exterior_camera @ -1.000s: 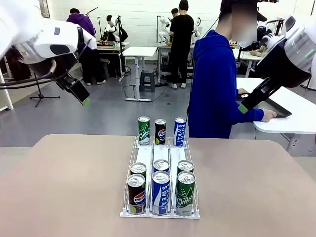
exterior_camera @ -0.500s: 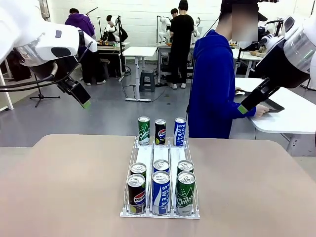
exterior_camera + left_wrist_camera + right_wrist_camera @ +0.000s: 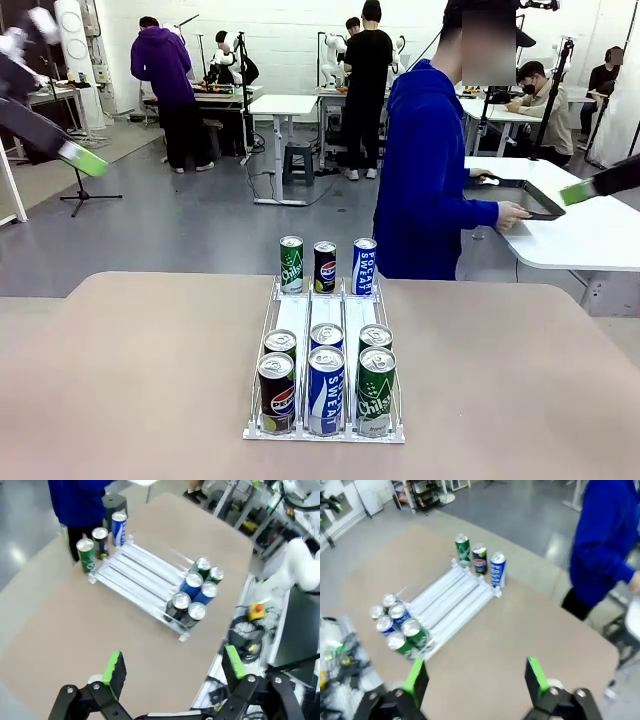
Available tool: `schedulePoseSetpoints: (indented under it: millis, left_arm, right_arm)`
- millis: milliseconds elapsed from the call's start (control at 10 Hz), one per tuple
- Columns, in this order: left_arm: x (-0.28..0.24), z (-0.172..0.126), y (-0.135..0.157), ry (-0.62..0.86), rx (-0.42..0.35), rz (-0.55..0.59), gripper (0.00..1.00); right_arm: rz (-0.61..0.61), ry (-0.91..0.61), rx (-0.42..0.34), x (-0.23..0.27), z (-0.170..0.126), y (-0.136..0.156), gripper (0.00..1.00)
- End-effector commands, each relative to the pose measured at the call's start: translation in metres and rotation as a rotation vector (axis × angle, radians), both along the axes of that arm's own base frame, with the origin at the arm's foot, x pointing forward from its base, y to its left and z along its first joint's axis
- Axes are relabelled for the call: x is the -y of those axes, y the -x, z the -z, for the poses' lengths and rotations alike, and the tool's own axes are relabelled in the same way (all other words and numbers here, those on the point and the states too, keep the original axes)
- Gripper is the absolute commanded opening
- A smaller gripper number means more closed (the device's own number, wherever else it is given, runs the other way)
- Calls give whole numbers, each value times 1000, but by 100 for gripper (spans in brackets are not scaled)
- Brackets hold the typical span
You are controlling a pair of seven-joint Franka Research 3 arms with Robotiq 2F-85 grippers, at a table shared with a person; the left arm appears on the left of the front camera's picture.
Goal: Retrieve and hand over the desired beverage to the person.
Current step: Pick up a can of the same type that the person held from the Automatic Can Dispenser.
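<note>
Both grippers hang high with jaws wide and nothing between them. The left gripper (image 3: 174,664) is at 10 o'clock from the rack (image 3: 323,436), the right gripper (image 3: 476,675) at 2 o'clock. The rack sits mid-table (image 3: 130,380). Six near cans (image 3: 325,375) crowd its front end, and three far cans (image 3: 325,265) stand at its far edge. Bare tabletop lies open at 3 and 9 o'clock. The person (image 3: 425,170) stands just past the far edge at 1 o'clock, turned toward a side table (image 3: 600,235).

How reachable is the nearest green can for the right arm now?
Probably yes. The right gripper hangs open high above the table, with nothing between it and the green can. Tight fit though: the blue can beside it and the can behind it crowd it in the rack.
</note>
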State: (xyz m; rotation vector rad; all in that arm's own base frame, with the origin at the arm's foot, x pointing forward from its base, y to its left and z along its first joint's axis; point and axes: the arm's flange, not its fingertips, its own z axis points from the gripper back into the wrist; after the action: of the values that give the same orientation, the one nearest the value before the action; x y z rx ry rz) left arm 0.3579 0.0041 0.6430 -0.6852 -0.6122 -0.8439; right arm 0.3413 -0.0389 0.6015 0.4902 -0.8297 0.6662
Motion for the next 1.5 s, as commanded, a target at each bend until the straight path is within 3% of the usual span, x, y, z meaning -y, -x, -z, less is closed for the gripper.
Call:
schedulePoseSetpoints:
  millis: [0, 200, 500, 1000, 1400]
  left_arm:
    - [-29, 0, 0, 66, -7, -88, 100]
    - [-57, -3, 11, 83, 43, -152, 100]
    - [-80, -7, 24, 88, 38, -182, 100]
    - [-103, 5, 35, 96, -19, -268, 100]
    - [-97, -5, 28, 72, 2, -244, 100]
  right_arm:
    - [-98, -119, -14, 36, 7, 5, 100]
    - [-57, -182, 1, 76, 15, 18, 100]
    - [-43, -258, -16, 115, 26, 36, 100]
    - [-48, -211, -7, 107, 23, 46, 100]
    - [-16, -269, -14, 125, 26, 49, 100]
